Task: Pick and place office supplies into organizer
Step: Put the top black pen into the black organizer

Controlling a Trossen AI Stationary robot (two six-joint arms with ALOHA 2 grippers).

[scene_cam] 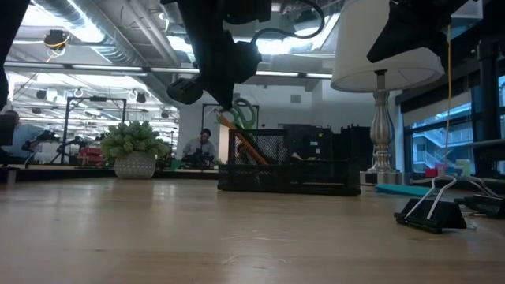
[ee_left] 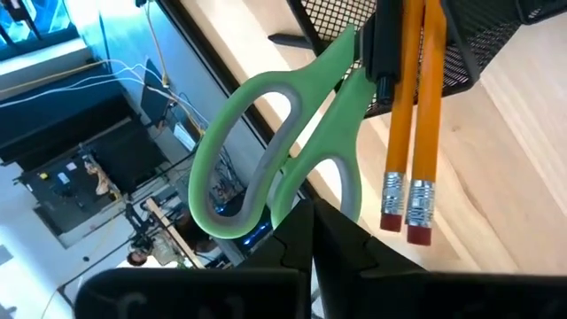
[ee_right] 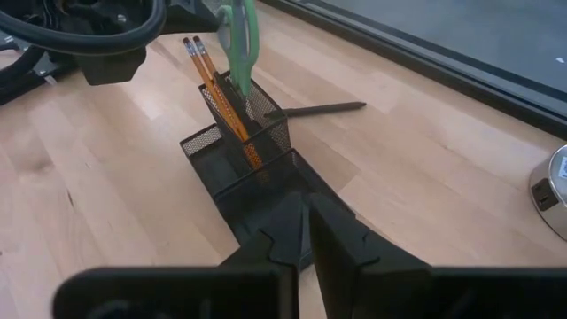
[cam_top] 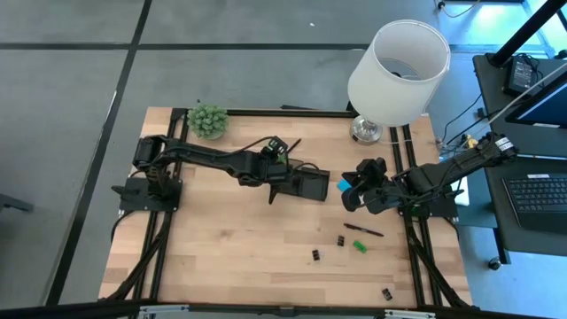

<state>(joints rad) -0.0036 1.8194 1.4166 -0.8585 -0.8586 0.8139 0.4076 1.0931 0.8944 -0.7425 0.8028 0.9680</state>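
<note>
The black mesh organizer [ee_right: 252,173] lies mid-table, its tall cup at the end toward the left arm. Green-handled scissors [ee_left: 266,151] stand in that cup, handles up. Two orange pencils [ee_left: 412,133] lean in it, erasers up, beside a black pen [ee_left: 384,49]. My left gripper [ee_left: 312,221] is shut, its fingertips right at the scissors' handle. My right gripper [ee_right: 306,221] is shut on nothing and hovers to the right of the organizer's other end. A blue sticky-note pad [cam_top: 344,185] lies between that end and my right gripper. My left gripper's shut fingertips [ee_left: 306,217] stand right beside the lower loop of the scissors' handle [ee_left: 341,177], coming slanting down from the table's left. Whether they touch the loop, I cannot tell. The scissors stand upright in the cup on their own.
A black pen [ee_right: 314,110] lies on the table on the organizer's far side, another [cam_top: 363,229] toward the near right. Small black clips [cam_top: 316,255] [cam_top: 387,293] and a green piece [cam_top: 360,246] lie near the front. A potted plant [cam_top: 207,120] and a lamp [cam_top: 399,66] stand at the back.
</note>
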